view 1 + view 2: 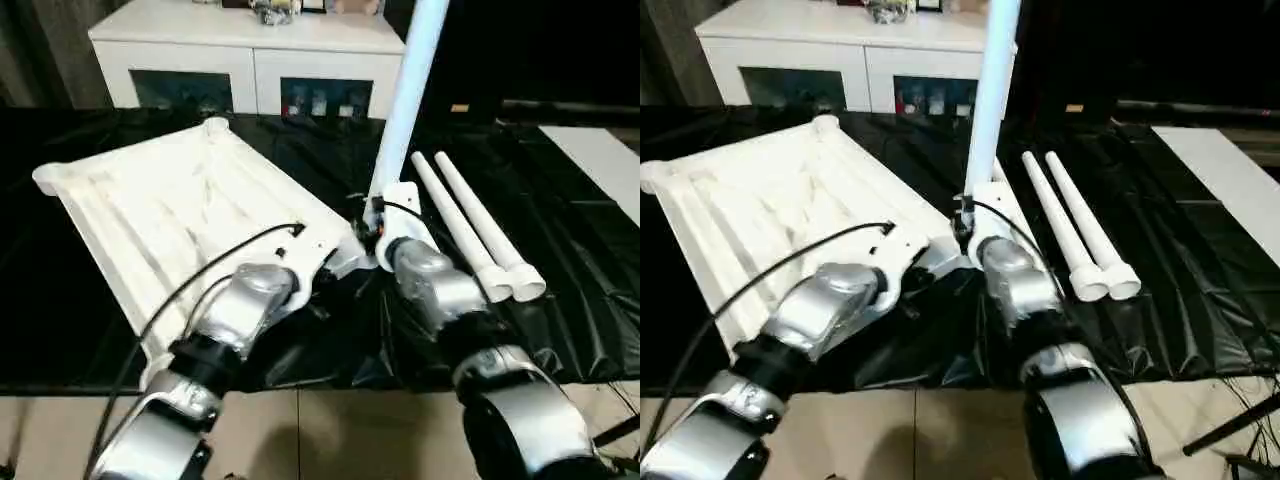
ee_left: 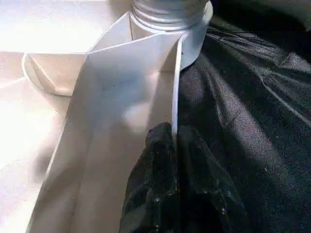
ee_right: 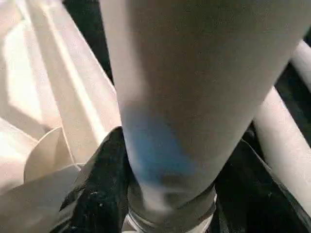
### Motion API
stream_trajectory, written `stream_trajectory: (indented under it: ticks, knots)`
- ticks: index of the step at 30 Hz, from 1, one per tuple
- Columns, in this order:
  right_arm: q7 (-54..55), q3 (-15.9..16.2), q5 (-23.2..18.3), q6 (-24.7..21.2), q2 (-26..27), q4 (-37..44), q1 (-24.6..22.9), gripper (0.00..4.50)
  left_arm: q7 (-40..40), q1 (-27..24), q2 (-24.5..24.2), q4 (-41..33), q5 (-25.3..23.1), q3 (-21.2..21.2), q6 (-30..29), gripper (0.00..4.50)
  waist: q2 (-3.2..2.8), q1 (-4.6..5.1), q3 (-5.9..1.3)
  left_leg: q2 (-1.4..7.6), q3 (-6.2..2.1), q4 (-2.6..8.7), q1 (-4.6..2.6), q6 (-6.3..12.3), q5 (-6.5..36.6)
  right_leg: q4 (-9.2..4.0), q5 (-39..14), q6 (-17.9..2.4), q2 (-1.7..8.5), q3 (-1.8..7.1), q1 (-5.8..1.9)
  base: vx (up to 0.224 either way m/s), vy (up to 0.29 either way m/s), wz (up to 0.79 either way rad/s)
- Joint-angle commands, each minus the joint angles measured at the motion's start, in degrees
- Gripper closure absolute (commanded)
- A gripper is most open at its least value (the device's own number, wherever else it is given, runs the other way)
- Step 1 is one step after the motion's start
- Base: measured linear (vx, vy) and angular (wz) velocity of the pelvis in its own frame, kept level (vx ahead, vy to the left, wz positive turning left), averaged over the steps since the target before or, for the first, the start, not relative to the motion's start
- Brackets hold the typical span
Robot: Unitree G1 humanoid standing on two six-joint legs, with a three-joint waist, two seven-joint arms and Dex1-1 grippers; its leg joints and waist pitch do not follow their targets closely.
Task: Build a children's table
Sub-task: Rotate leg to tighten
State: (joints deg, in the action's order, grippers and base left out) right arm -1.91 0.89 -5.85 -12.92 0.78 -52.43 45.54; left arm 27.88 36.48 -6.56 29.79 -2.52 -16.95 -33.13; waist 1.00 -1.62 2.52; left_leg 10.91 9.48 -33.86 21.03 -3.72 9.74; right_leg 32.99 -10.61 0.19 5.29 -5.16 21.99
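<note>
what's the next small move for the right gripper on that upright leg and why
Probably twist the upright leg further into the corner socket. The right gripper has its fingers around the leg's base, threads show at the socket, and the left gripper pinches the tabletop edge to steady it.

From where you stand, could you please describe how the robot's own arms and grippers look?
Both forearms are rounded silver metal shells with black joint rings. The left arm carries a thin black cable looping along it; the right arm has a short black cable at its white wrist block. Each gripper's fingers are glossy black.
</note>
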Motion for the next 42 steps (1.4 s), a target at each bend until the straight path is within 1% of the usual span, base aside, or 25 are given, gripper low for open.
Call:
stream_trajectory:
  ticks: [1, 2, 4, 6, 8, 10, 13, 14, 15, 16, 20, 22, 24, 26, 27, 28, 29, 30, 31, 32, 34, 35, 37, 40, 42]
  knots:
    - [-1.2, 0.1, -0.8, -1.4, 2.4, -4.9, -1.7, 2.46, -4.3, 1.6, -0.5, 0.7, -1.3, 1.6, 0.2, 4.5, -1.01, 0.84, -2.62, 1.88, -1.87, 5.35, -1.81, -3.37, 35.0, -5.54, -28.7, -4.3, 2.74, 1.13, -0.53, 0.0, 0.0, 0.0]
    - [-1.3, 0.1, -0.8, -1.3, 2.4, -4.9, -1.7, 2.46, -4.3, 1.6, -0.6, 0.7, -1.3, 1.6, 0.2, 4.5, -0.67, 0.9, -2.65, 1.91, -1.87, 5.4, -1.67, -3.41, 35.2, -5.48, -28.3, -4.5, 2.86, 1.1, -0.61, 0.0, 0.0, 0.0]
    - [-5.1, -1.5, -2.3, 2.0, 2.6, -5.0, -0.7, 1.92, -3.6, 1.4, -1.9, 0.9, -2.1, 1.3, 1.0, 4.5, -0.89, 0.76, -2.78, 1.87, -1.74, 5.44, -1.6, -3.4, 34.4, -5.37, -26.6, -5.4, 3.22, 1.4, -0.66, 0.0, 0.0, 0.0]
    - [-6.2, -1.8, -2.0, 3.5, 2.2, -5.9, 0.4, 1.79, -2.9, 1.3, -2.4, 1.1, -2.2, 1.4, 1.6, 4.5, -0.88, 0.68, -2.8, 1.81, -1.6, 5.46, -1.46, -3.06, 33.4, -5.26, -25.6, -6.2, 3.26, 1.53, -0.69, 0.0, 0.0, 0.0]
    - [-6.2, -2.2, -1.9, 4.3, 1.5, -6.7, 1.0, 1.59, -2.1, 1.2, -2.9, 1.0, -2.2, 1.3, 1.9, 4.5, -1.04, 1.1, -2.79, 1.78, -1.75, 5.61, -0.91, -3.05, 32.6, -4.97, -25.1, -6.8, 3.34, 1.51, -1.09, 0.0, 0.0, 0.0]
    - [-6.4, -2.6, -2.0, 4.3, 1.0, -7.4, 1.3, 1.36, -1.7, 1.0, -3.2, 0.6, -2.1, 1.3, 2.0, 4.5, -0.92, 1.53, -2.89, 1.79, -1.64, 5.52, -0.86, -2.88, 31.8, -4.92, -24.0, -7.3, 3.31, 1.58, -1.09, 0.0, 0.0, 0.0]
    - [-6.7, -2.9, -1.6, 5.0, 0.6, -8.1, 1.5, 1.21, -1.2, 0.8, -3.5, 0.2, -2.1, 1.0, 1.8, 4.5, -0.9, 1.4, -2.98, 1.74, -1.26, 5.23, -0.99, -2.04, 29.7, -4.98, -23.7, -8.4, 3.52, 1.82, -0.91, 0.0, 0.0, 0.0]
    - [-6.8, -3.0, -1.5, 5.2, 0.6, -8.3, 1.6, 1.21, -1.1, 0.8, -3.6, 0.1, -2.1, 0.9, 1.8, 4.5, -0.77, 1.3, -3.13, 1.76, -1.14, 5.18, -0.83, -1.75, 28.2, -4.8, -22.5, -8.9, 3.52, 1.92, -1.01, 0.0, 0.0, 0.0]
    - [-7.1, -3.3, -1.4, 5.4, 0.4, -8.7, 1.8, 1.03, -0.9, 0.8, -3.6, 0.2, -2.0, 0.8, 2.0, 4.5, -0.88, 1.12, -3.28, 1.8, -0.97, 5.17, -0.59, -1.42, 26.1, -4.51, -20.4, -9.5, 3.48, 2.06, -1.14, 0.0, 0.0, 0.0]
    - [-8.5, -3.6, -1.5, 5.6, 0.2, -9.0, 2.0, 1.03, -0.5, 0.6, -3.9, 0.0, -2.0, 0.5, 2.1, 4.5, -0.86, 1.04, -3.34, 1.82, -0.84, 5.12, -0.56, -1.21, 25.2, -4.44, -19.3, -9.8, 3.45, 2.11, -1.11, 0.0, 0.0, 0.0]
    - [-11.3, -3.2, -1.3, 6.8, -0.5, -8.5, 2.2, 1.03, 0.5, 0.0, -4.4, -0.6, -2.3, 0.0, 2.4, 4.5, -0.79, 0.88, -3.16, 1.86, -0.57, 4.99, -0.61, -0.72, 24.7, -4.33, -19.2, -10.5, 3.3, 2.2, -0.87, 0.0, 0.0, 0.0]
    - [-14.4, -2.4, -1.2, 7.3, -1.1, -6.4, 1.5, 1.03, 2.3, -0.7, -5.5, -1.3, -2.4, -0.6, 3.1, 4.5, -0.81, 0.69, -3.23, 1.9, -0.49, 4.9, -0.64, -0.44, 24.1, -4.15, -18.8, -10.9, 3.28, 2.26, -0.84, 0.0, 0.0, 0.0]
    - [-18.6, -1.0, -1.3, 6.9, -2.3, -2.2, -0.2, 1.03, 5.1, -1.7, -7.2, -2.5, -2.4, -1.6, 4.3, 4.5, -0.45, 0.59, -3.32, 2.04, -0.45, 4.94, -0.22, 0.12, 22.4, -3.96, -18.6, -10.7, 3.26, 2.28, -1.13, 0.0, 0.0, 0.0]
    - [-21.9, 0.4, -1.0, 6.0, -3.7, 1.7, -1.9, 1.03, 7.1, -2.5, -8.6, -3.5, -2.4, -2.3, 5.4, 4.5, -0.52, 0.45, -3.34, 2.07, -0.37, 4.95, -0.16, 0.29, 21.3, -3.84, -17.7, -10.7, 3.21, 2.37, -1.15, 0.0, 0.0, 0.0]
    - [-24.5, 1.8, -0.6, 4.5, -5.6, 6.4, -3.9, 1.03, 9.0, -3.3, -10.1, -4.5, -2.4, -2.8, 6.1, 4.5, -0.44, 0.11, -3.37, 2.19, -0.25, 4.96, -0.19, 0.67, 19.5, -3.72, -16.2, -11.0, 3.17, 2.45, -1.23, 0.0, 0.0, 0.0]
    - [-27.6, 3.5, -0.1, 2.8, -8.3, 11.9, -6.3, 1.03, 11.8, -4.2, -12.1, -5.7, -2.5, -3.6, 9.1, 4.5, -0.41, -0.02, -3.35, 2.16, -0.24, 4.97, -0.2, 0.77, 18.8, -3.68, -15.5, -10.9, 3.02, 2.44, -1.3, 0.0, 0.0, 0.0]
    - [-28.2, 3.8, 0.0, 2.6, -8.9, 12.9, -6.7, 1.03, 12.3, -4.4, -12.5, -6.0, -2.4, -3.8, 9.3, 4.5, -0.36, -0.42, -3.57, 2.24, -0.16, 4.92, -0.26, 1.02, 16.9, -3.37, -13.3, -10.9, 3.07, 2.57, -1.47, 0.0, 0.0, 0.0]
    - [-31.5, 5.1, 0.2, 1.4, -11.8, 17.7, -8.8, 1.03, 14.4, -5.3, -14.3, -7.2, -2.3, -4.2, 10.3, 4.5, -0.37, -0.75, -3.5, 2.22, 0.01, 4.93, -0.38, 1.09, 16.1, -3.26, -12.1, -11.3, 2.9, 2.58, -1.45, 0.05, -0.015, 0.02]
    - [-34.4, 5.7, -0.2, 0.2, -14.1, 21.0, -10.2, 1.03, 16.9, -6.1, -15.8, -8.1, -2.1, -4.6, 13.7, 4.5, -0.67, -0.99, -3.53, 2.17, 0.01, 4.85, -0.48, 1.26, 15.7, -3.22, -11.4, -11.4, 2.87, 2.59, -1.51, 0.055, -0.009, 0.03]
    - [-35.6, 5.9, -0.5, -0.5, -15.1, 22.4, -10.8, 1.03, 18.1, -6.5, -16.5, -8.5, -2.0, -4.9, 15.8, 4.5, -0.57, -1.07, -3.74, 2.28, 0.12, 4.8, -0.44, 1.55, 13.6, -2.65, -8.0, -12.2, 2.77, 2.71, -1.63, 0.055, -0.009, 0.03]
    - [-38.5, 6.5, -0.8, -0.8, -17.0, 24.8, -11.9, 1.03, 20.2, -7.2, -17.6, -9.7, -1.4, -5.1, 15.7, 4.5, -0.67, -1.18, -3.78, 2.19, 0.22, 4.69, -0.48, 1.56, 12.7, -2.41, -6.0, -13.1, 2.63, 2.65, -1.7, 0.025, -0.001, 0.01]
    - [-41.5, 7.2, -1.1, -1.2, -19.1, 27.1, -13.0, 1.03, 22.7, -8.0, -18.9, -11.2, -0.9, -5.6, 17.9, 4.5, -0.75, -1.29, -3.75, 2.33, 0.22, 4.67, -0.38, 1.95, 12.0, -2.19, -4.0, -13.7, 2.75, 2.71, -1.85, 0.0, 0.0, 0.0]
    - [-47.4, 8.5, -2.1, -1.7, -22.9, 32.1, -15.6, 1.03, 27.8, -9.7, -21.6, -14.6, 0.5, -6.6, 19.5, 4.5, -0.73, -1.57, -3.68, 2.39, 0.27, 4.67, -0.57, 2.24, 12.1, -2.19, -3.8, -14.2, 2.78, 2.75, -1.9, 0.0, 0.0, 0.0]
    - [-50.9, 9.1, -3.3, -2.2, -25.3, 35.6, -17.6, 1.03, 31.4, -10.8, -23.6, -17.0, 1.3, -7.4, 20.8, 4.5, -0.75, -2.06, -3.53, 2.49, 0.41, 4.73, -0.9, 2.25, 13.1, -2.38, -5.3, -14.2, 2.76, 2.85, -1.73, 0.0, 0.0, 0.0]
    - [-54.5, 9.4, -5.4, -3.5, -26.3, 37.5, -19.2, 0.71, 33.2, -11.6, -24.5, -18.4, 1.6, -7.6, 21.7, 4.5, -0.75, -2.18, -3.49, 2.55, 0.35, 4.83, -0.85, 1.99, 14.0, -2.38, -6.7, -14.1, 2.81, 2.87, -1.8, 0.0, 0.0, 0.0]
